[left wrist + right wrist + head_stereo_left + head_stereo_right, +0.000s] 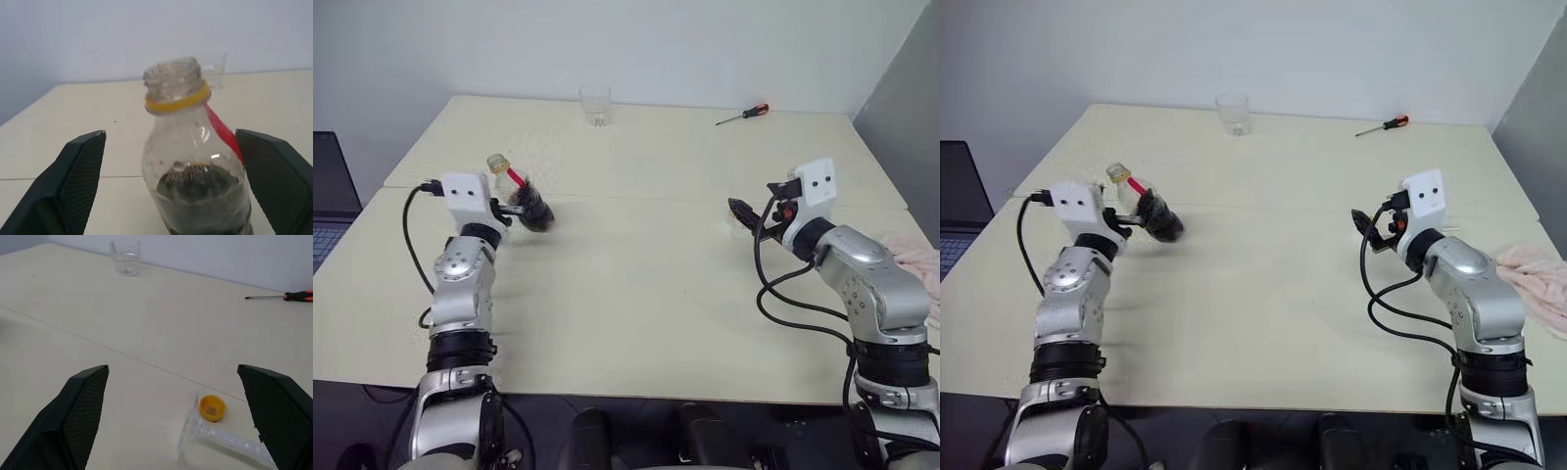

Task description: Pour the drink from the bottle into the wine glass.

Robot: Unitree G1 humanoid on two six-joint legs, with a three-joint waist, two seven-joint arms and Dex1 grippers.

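Clear bottle (pixel 195 161) is being shown with yellow neck ring, red label strip, near-black drink (pixel 200 196); yellow cap (pixel 212 408); cream tabletop (pixel 636 294); orange-black screwdriver (pixel 286 296).

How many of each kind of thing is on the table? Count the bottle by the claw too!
Glasses: 2, the tumbler and the wine glass
bottle: 1
yellow cap: 1
screwdriver: 1
pink cloth: 1
Total: 6
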